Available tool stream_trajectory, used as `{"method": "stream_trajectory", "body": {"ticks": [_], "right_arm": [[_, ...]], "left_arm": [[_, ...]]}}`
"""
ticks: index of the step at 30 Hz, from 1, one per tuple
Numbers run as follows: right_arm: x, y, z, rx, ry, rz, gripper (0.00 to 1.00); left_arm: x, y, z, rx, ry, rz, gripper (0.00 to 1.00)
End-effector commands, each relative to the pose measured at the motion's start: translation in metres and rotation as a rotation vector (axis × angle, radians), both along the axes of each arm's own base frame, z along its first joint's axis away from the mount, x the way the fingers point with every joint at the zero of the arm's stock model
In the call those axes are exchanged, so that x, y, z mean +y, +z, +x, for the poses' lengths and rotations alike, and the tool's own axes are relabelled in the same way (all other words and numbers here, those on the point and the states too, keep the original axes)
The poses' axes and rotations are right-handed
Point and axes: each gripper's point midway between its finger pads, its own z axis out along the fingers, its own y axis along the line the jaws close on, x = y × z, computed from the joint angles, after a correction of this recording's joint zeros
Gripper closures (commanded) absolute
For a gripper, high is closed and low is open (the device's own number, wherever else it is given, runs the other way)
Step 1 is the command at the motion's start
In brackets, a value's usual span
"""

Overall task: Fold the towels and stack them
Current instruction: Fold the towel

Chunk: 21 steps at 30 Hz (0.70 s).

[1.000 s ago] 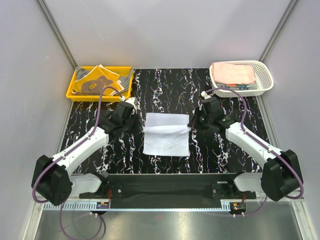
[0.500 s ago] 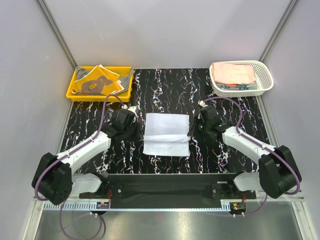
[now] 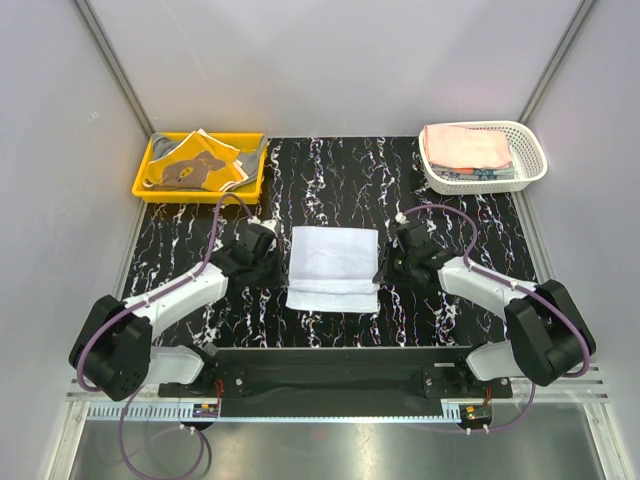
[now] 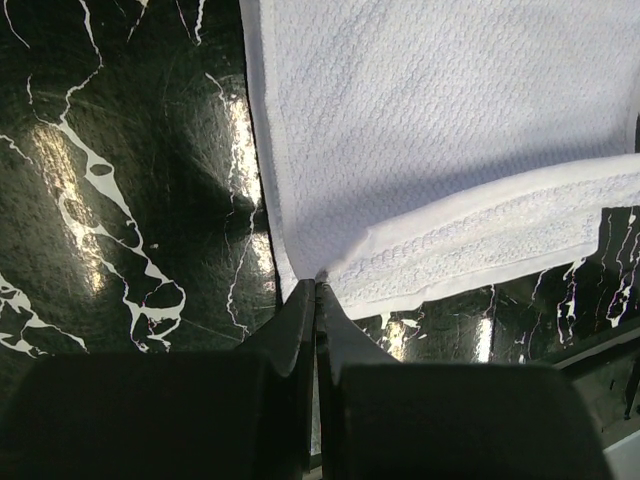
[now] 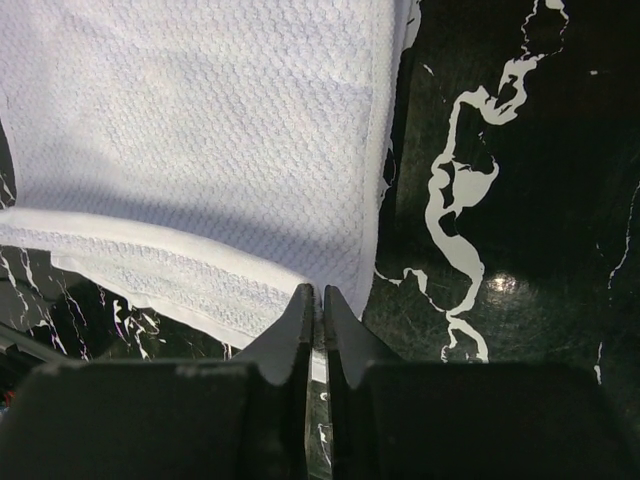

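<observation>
Pale blue towel [image 3: 333,262] is now folded nearly in half, top layer laid flat. Left end effector [image 4: 318,285] and right end effector [image 5: 317,292] pinch its corners; I should release next.

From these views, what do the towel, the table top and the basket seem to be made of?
Towel: soft matte cloth, probably cotton; the wrist views show a waffle weave and a hemmed edge. Table top: hard and glossy, black with white veins, marble or a print of it; lights reflect in it. Basket: white lattice, likely moulded plastic.
</observation>
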Motion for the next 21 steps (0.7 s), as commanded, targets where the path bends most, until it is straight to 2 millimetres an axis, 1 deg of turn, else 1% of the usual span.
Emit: {"method": "stream_trajectory", "body": {"ticks": [1,2,4,5,8,9,11,12,16,18,21], "right_arm": [[0.011,0.008,0.002,-0.031,0.018,0.046,0.89],[0.012,0.009,0.001,-0.034,0.021,0.052,0.85],[0.012,0.013,-0.001,-0.041,0.025,0.064,0.82],[0.012,0.014,-0.002,-0.04,0.026,0.065,0.79],[0.011,0.02,-0.003,-0.056,0.028,0.07,0.77],[0.011,0.023,-0.004,-0.056,0.028,0.074,0.74],[0.01,0.024,-0.007,-0.054,0.033,0.073,0.72],[0.01,0.028,-0.007,-0.064,0.032,0.077,0.7],[0.008,0.037,-0.009,-0.085,0.024,0.085,0.67],[0.006,0.039,-0.007,-0.092,0.02,0.077,0.66],[0.006,0.039,-0.004,-0.09,0.016,0.066,0.65]], "left_arm": [[-0.005,0.0,0.001,-0.016,-0.009,-0.022,0.99],[-0.005,0.0,0.0,-0.016,-0.01,-0.021,0.97],[-0.003,0.001,-0.001,-0.015,-0.006,-0.017,0.97],[-0.003,0.002,-0.001,-0.018,-0.009,-0.021,0.93],[-0.004,0.007,-0.004,-0.024,-0.02,-0.03,0.89],[-0.003,0.008,-0.005,-0.022,-0.023,-0.031,0.86],[-0.001,0.013,-0.008,-0.026,-0.023,-0.03,0.8],[0.0,0.015,-0.008,-0.031,-0.026,-0.028,0.79],[0.0,0.033,-0.006,-0.063,-0.028,-0.04,0.76],[-0.003,0.044,-0.004,-0.082,-0.033,-0.053,0.76],[-0.006,0.05,0.003,-0.093,-0.033,-0.056,0.75]]}}
